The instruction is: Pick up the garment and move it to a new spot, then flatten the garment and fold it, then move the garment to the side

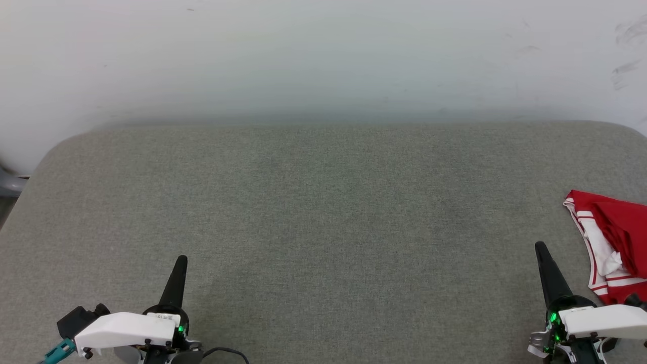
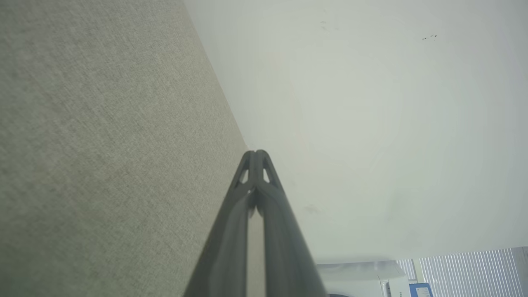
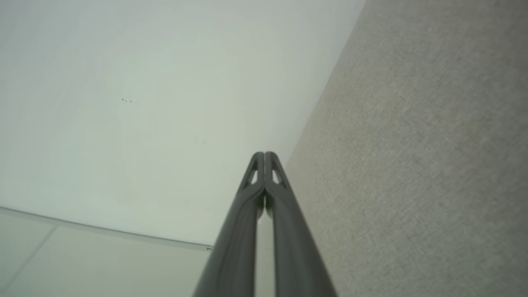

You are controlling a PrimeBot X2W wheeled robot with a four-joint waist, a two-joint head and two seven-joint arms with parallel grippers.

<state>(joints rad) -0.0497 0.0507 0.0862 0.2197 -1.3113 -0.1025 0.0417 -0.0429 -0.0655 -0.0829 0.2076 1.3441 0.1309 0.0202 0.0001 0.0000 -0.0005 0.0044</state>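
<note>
Red-and-white garment (image 1: 614,242) (crumpled) at far right

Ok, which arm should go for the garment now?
Right. The garment lies bunched on the table, just right of the right end effector; the left end effector sits far across. Both are shut and empty, so open the right first.

Bright, even, diffuse light; shadows faint. Faint green glow on grey surface (image 1: 323,172) centre. Wrist views blurred near bottom.
</note>
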